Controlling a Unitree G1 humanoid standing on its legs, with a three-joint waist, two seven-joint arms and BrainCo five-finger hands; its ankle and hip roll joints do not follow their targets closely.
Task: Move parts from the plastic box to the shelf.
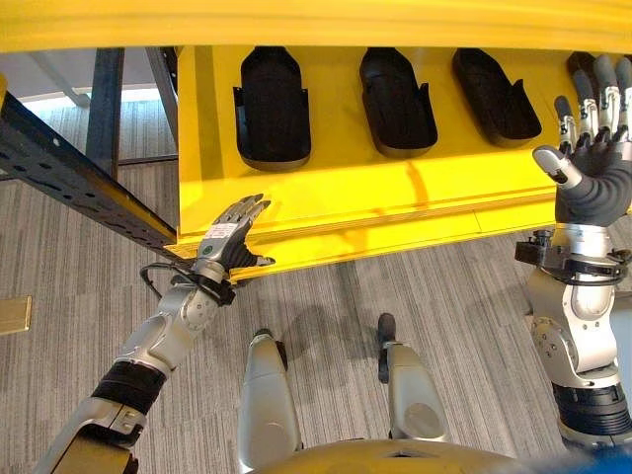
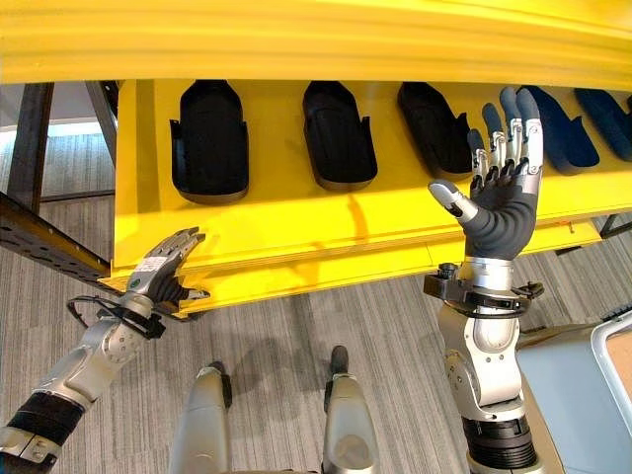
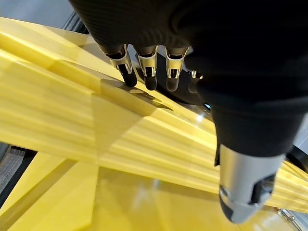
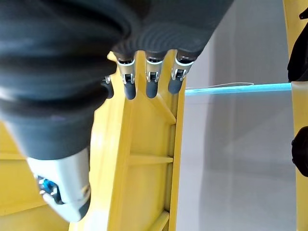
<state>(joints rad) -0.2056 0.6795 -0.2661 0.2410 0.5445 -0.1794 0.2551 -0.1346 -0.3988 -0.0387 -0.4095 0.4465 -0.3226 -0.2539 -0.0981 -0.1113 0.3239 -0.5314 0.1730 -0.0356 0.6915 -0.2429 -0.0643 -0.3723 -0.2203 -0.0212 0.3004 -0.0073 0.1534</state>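
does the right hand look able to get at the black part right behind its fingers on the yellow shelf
Probably yes. The right hand is raised, open and empty in front of the yellow shelf, its fingertips already overlapping the black moulded part. Nothing stands between them, though depth is hard to judge.

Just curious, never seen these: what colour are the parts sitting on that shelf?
Black parts, resting on the bright yellow shelf; clearest in the right eye view.

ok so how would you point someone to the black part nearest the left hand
Start at the big yellow shelf across the top of the head views, with a row of black parts lying on it. Take the part at the row's left end, above the left hand at the shelf's front corner. Unlike the others, it has a neighbour on one side only.
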